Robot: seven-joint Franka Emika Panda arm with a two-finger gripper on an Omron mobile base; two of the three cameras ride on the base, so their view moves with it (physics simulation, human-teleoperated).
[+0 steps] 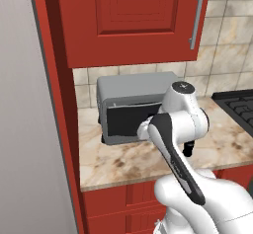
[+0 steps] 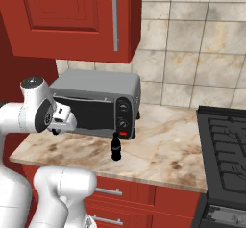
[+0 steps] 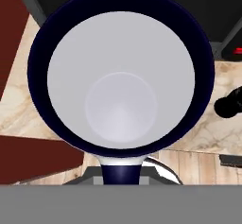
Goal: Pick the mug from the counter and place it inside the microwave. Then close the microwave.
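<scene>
The mug (image 3: 121,86) looms very close in the hand view. I look straight down into its pale grey inside, ringed by a dark blue rim. My gripper (image 3: 121,173) is shut on the mug's near wall, showing grey at the bottom of the hand view. Beneath the mug lies the beige marbled counter (image 3: 19,105), which also shows in the base views (image 1: 123,161) (image 2: 163,150). My white arm (image 1: 178,124) bends low in front of the counter and hides the mug in both base views. The microwave is out of view.
A grey toaster oven (image 2: 96,104) with a dark glass door and a red knob stands at the back of the counter. A small dark bottle-like thing (image 2: 116,147) stands in front of it. Red cabinets (image 1: 133,20) hang above, and a black stove (image 2: 223,145) lies to the right.
</scene>
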